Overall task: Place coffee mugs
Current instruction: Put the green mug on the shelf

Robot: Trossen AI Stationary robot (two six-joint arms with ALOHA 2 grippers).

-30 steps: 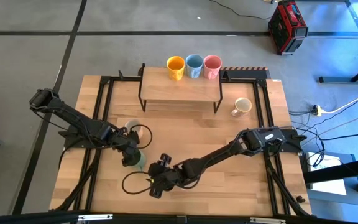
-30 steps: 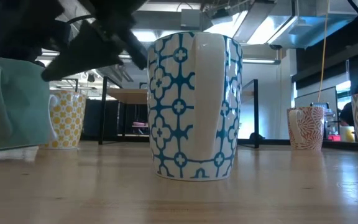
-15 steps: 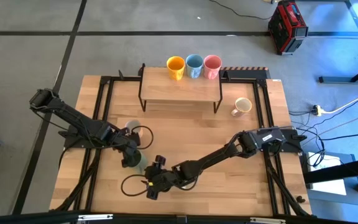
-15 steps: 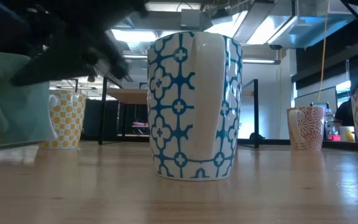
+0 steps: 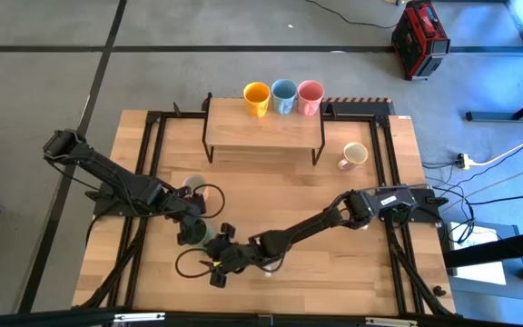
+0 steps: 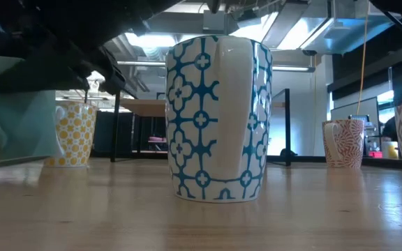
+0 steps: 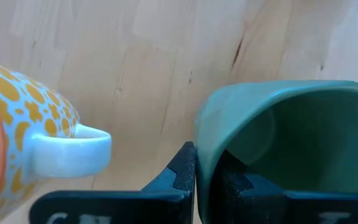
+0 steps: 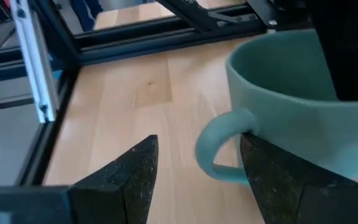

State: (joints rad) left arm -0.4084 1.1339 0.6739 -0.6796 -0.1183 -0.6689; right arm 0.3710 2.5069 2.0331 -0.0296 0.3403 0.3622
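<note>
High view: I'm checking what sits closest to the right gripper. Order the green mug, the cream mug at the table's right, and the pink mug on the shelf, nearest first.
From the right gripper:
1. Green mug, just beside it, held by the left gripper.
2. Cream mug, far right of the table.
3. Pink mug, on the raised shelf at the back.

Looking straight down on a wooden bench (image 5: 271,182) with black rails. Small raised shelf (image 5: 263,134) near the far edge, with three mugs lined up along its back: orange mug (image 5: 256,97), blue mug (image 5: 283,94), pink mug (image 5: 310,94), touching or just about. One cream mug (image 5: 353,155) sitting alone on the bench toward the far right corner, just beside the shelf's right leg. Left arm reaching in from the left edge, left gripper (image 5: 189,228) clamped on the green mug (image 5: 203,232) near the middle front. Right arm stretched across from the right edge, right gripper (image 5: 218,265) with fingers spread, just beside that green mug. Red toolbox (image 5: 419,38) on the floor beyond.
</note>
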